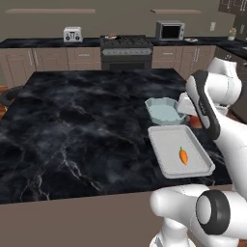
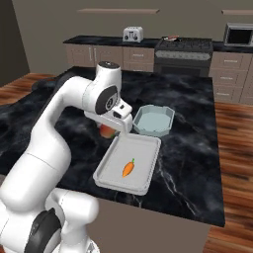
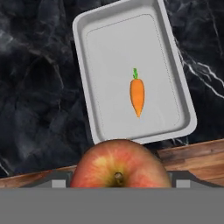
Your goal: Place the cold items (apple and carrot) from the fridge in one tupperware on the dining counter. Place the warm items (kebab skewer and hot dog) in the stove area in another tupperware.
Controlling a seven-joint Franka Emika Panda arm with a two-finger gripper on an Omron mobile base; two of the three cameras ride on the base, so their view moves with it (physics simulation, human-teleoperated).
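A red-yellow apple sits between the fingers of my gripper, which is shut on it. The hand holds the apple above the counter's edge, just beside the flat white tupperware. A small orange carrot lies inside that tupperware. From the right base, the apple hangs under the gripper, left of the tray's far corner, and the carrot rests mid-tray. A second, deeper pale-blue tupperware stands just beyond. The kebab skewer and hot dog are small and far back in the stove area.
The black marble dining counter stretches wide to the left of the containers. Its near edge drops to wood floor. Far back stand the stove, a toaster and a microwave.
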